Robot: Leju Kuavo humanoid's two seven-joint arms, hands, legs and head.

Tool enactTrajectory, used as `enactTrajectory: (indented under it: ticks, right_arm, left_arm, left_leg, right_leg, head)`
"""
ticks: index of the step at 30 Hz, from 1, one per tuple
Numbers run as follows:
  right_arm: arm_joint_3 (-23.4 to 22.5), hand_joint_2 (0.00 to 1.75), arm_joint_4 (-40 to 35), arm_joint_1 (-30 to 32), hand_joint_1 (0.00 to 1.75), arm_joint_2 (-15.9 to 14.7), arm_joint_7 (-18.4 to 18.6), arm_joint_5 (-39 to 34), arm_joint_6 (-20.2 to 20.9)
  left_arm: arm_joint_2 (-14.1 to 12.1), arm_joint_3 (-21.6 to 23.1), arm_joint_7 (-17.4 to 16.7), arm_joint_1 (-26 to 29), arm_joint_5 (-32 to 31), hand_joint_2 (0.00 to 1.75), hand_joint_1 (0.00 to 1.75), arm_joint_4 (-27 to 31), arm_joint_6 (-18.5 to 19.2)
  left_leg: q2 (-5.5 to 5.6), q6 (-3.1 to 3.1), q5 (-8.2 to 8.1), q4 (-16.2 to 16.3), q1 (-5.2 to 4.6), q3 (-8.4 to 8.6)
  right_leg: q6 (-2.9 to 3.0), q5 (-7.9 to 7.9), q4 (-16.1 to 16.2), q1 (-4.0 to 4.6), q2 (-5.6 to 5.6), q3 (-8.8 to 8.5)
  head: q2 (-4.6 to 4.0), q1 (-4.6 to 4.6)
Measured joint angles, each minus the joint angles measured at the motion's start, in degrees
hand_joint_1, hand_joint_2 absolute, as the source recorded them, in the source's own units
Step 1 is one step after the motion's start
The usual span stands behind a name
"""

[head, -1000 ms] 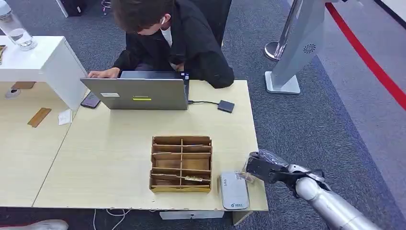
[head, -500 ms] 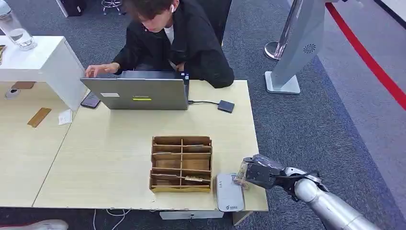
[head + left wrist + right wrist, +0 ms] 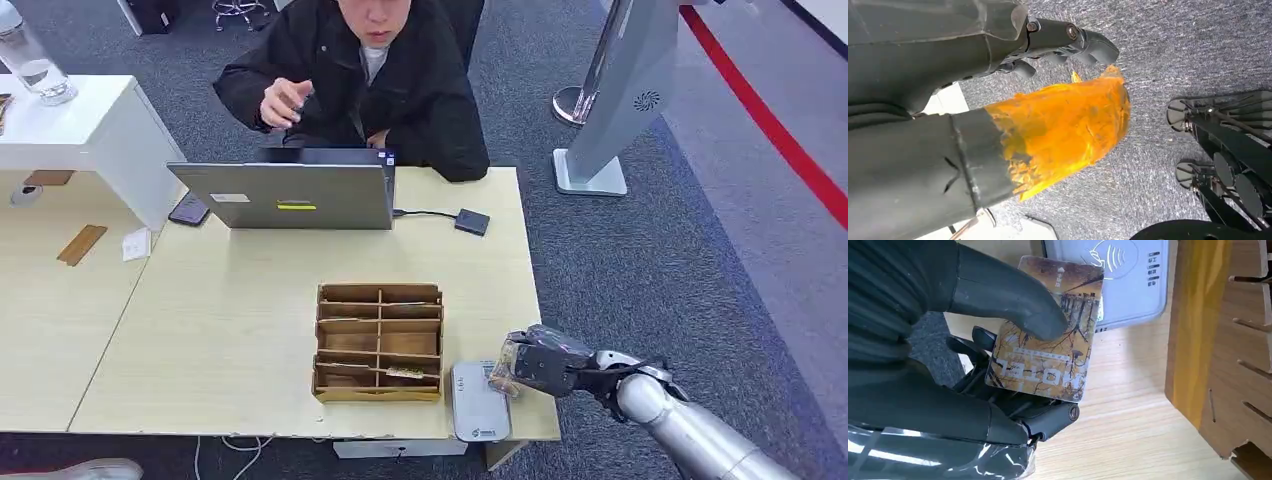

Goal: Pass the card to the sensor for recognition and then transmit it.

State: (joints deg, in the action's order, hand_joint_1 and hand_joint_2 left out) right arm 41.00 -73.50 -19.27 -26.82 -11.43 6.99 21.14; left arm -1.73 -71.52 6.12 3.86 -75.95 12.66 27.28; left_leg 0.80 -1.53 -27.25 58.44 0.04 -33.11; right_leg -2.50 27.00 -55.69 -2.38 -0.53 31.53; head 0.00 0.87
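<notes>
The card (image 3: 1048,330), brown and yellow with a tree pattern and pale lettering, is pinched in the right hand (image 3: 973,355): the thick thumb presses on its printed face and the darker fingers (image 3: 998,405) lie under it. In the right wrist view, one edge of the card overlaps the near corner of the sensor (image 3: 1118,280), a pale grey reader with a contactless wave symbol on top; whether card and reader touch cannot be told. In the head view the right hand (image 3: 540,365) sits at the table's near right corner, just beside the sensor (image 3: 478,402), with the card (image 3: 500,380) a small patch at its fingertips.

The sensor lies flat on the light wooden table (image 3: 220,330), next to a wooden divided box (image 3: 379,343) whose front compartment holds a small card-like thing.

The left hand (image 3: 998,115) hangs over grey carpet, its thumb wrapped in orange tape; its dark fingers are open and nothing shows in them.

At the far edge of the table stands a grey laptop (image 3: 285,195) with a cable to a small dark adapter (image 3: 471,221). A person (image 3: 350,80) in a black jacket sits behind it with 1 hand raised.
</notes>
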Motion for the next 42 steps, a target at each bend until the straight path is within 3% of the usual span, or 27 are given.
enactTrajectory:
  ticks: [32,34,35,36,38,39,40,42]
  right_arm:
    - [0.0,1.75,-0.3,0.0,1.75,0.0,0.0,0.0,0.0]
    - [0.1,1.75,-0.5,0.5,1.75,0.0,2.4,2.2,-0.7]
    - [0.5,1.75,-1.4,1.7,1.75,0.7,4.2,3.7,-2.3]
    - [1.0,1.75,-2.3,2.8,1.75,0.9,5.2,4.5,-3.8]
    - [2.1,1.75,-3.3,4.0,1.75,1.8,6.0,5.2,-4.8]
    - [2.5,1.75,-3.8,4.6,1.75,2.4,6.1,5.2,-5.1]
    - [2.9,1.75,-4.4,4.8,1.75,2.6,6.2,5.1,-5.3]
    - [3.2,1.75,-4.7,5.0,1.75,2.7,6.4,4.9,-5.4]
  left_arm:
    - [-0.1,0.0,0.1,0.0,-0.2,0.0,0.0,0.0,-0.1]
    - [1.3,0.7,3.2,-0.5,-5.1,0.0,0.0,0.7,-6.1]
    - [3.9,1.9,2.4,-1.4,-8.1,0.0,0.0,0.8,-13.8]
    - [6.1,3.2,1.2,-2.6,-9.2,0.0,0.0,0.6,-24.8]
    - [10.3,5.3,0.4,-4.9,-10.0,0.0,0.0,-0.1,-41.5]
    - [11.5,6.0,0.3,-6.0,-10.1,0.0,0.0,-0.4,-45.1]
    - [12.7,6.5,0.5,-6.8,-10.3,0.0,0.0,-0.8,-46.0]
    - [13.9,7.3,0.7,-7.6,-10.3,0.0,0.0,-1.0,-43.8]
  left_leg:
    - [0.0,0.0,0.0,0.0,0.0,0.0]
    - [0.04,0.0,0.0,0.0,-0.03,0.05]
    - [0.2,-0.04,0.02,0.0,-0.1,0.02]
    - [0.36,-0.08,0.05,0.0,-0.14,-0.05]
    - [0.38,-0.08,0.02,0.0,-0.1,-0.05]
    - [0.31,-0.09,0.02,0.0,-0.12,-0.03]
    - [0.27,-0.09,0.02,0.0,-0.15,0.04]
    - [0.16,-0.09,0.02,0.0,-0.14,0.08]
  right_leg:
    - [0.0,0.0,0.0,0.0,0.0,0.01]
    - [0.0,0.0,0.0,-0.02,-0.04,0.02]
    - [-0.05,0.03,0.1,-0.06,-0.22,0.0]
    - [-0.07,0.05,0.0,-0.11,-0.37,-0.07]
    - [-0.07,0.02,0.0,-0.08,-0.41,-0.14]
    - [-0.08,0.01,0.0,-0.1,-0.33,-0.15]
    - [-0.08,0.0,0.0,-0.13,-0.29,-0.16]
    - [-0.13,-0.03,0.0,-0.12,-0.18,-0.18]
  head:
    - [0.0,0.0]
    - [0.0,-0.02]
    - [0.0,-0.02]
    - [0.0,-0.06]
    - [0.0,0.04]
    - [0.0,0.02]
    - [0.0,0.02]
    - [0.0,0.07]
